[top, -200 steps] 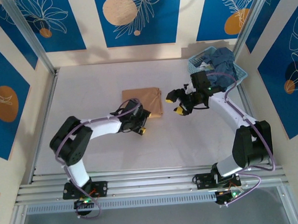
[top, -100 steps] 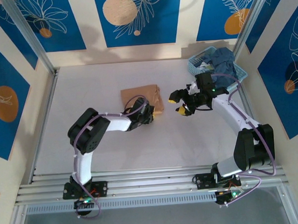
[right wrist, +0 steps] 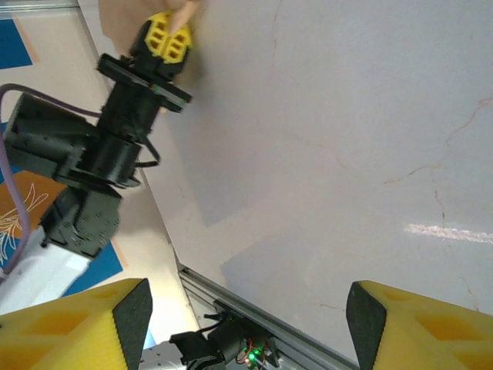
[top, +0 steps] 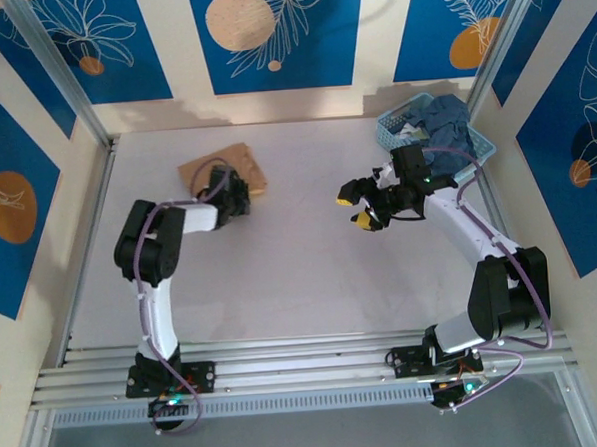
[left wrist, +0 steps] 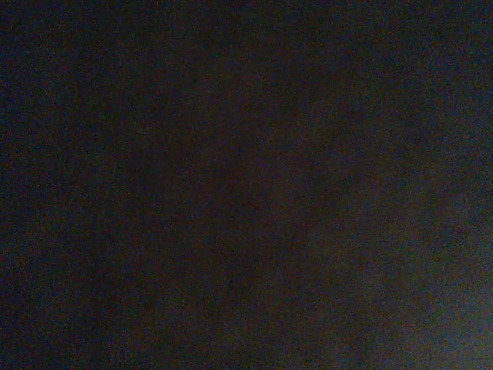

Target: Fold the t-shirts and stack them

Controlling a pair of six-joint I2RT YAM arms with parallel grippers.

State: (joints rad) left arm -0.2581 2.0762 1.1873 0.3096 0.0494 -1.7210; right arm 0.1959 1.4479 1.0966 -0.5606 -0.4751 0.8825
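Tan t-shirt [top: 213,168], denim-blue t-shirts [top: 445,116], light-blue lattice basket [top: 388,133]

Left claw [top: 239,194] clamped on folded tan t-shirt [top: 213,167], right claw [top: 355,206] agape, blue t-shirts [top: 443,116] in basket [top: 386,132]

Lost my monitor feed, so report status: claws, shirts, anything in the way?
Left claw shut on folded tan t-shirt. Right claw open, empty, above table. Blue t-shirts heaped in basket. Nothing blocking.
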